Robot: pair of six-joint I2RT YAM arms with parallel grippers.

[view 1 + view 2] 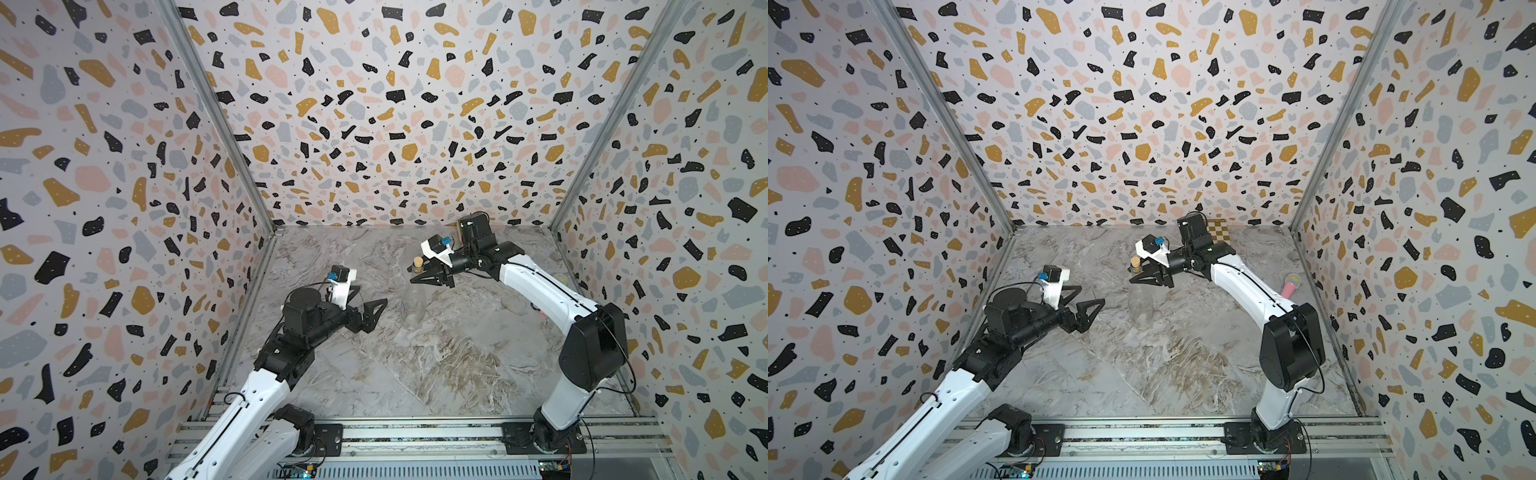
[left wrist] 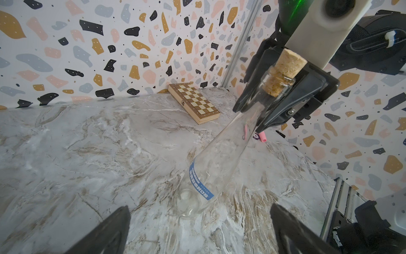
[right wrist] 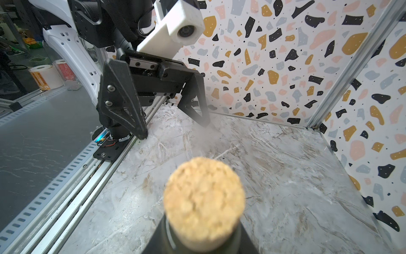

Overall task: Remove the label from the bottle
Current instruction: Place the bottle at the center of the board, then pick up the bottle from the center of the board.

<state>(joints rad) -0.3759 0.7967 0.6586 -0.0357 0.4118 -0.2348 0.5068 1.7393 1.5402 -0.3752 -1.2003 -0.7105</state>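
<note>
Bracing is the step in hand: in both top views the right gripper (image 1: 430,277) is clamped on the neck of the bottle (image 1: 415,309) just below the cork (image 1: 419,262). The clear body stands on the counter (image 1: 457,374), about midway between its side edges and roughly midway between the far and near ones. The left gripper (image 1: 370,300) hangs just beside the body with its fingers wide apart and holds nothing. A top view also records a pink microphone (image 1: 1289,284) by the right edge and a chessboard box (image 1: 1219,230) in the far right corner. The left wrist view supplies what the top views barely show: the label (image 2: 201,183), a blue strip with white print, lies flat on the lower body and faces the open left gripper (image 2: 200,209), apparently with no corner raised. The right wrist view shows the cork (image 3: 204,198) and, beyond it, the left gripper (image 3: 174,128) spread open; neither label nor glass is visible there. Judgement: peeling has not begun. The next move calls for the left fingertips to reach one end of the strip, catch its edge and pull away once the right grip has let go of the neck.
</note>
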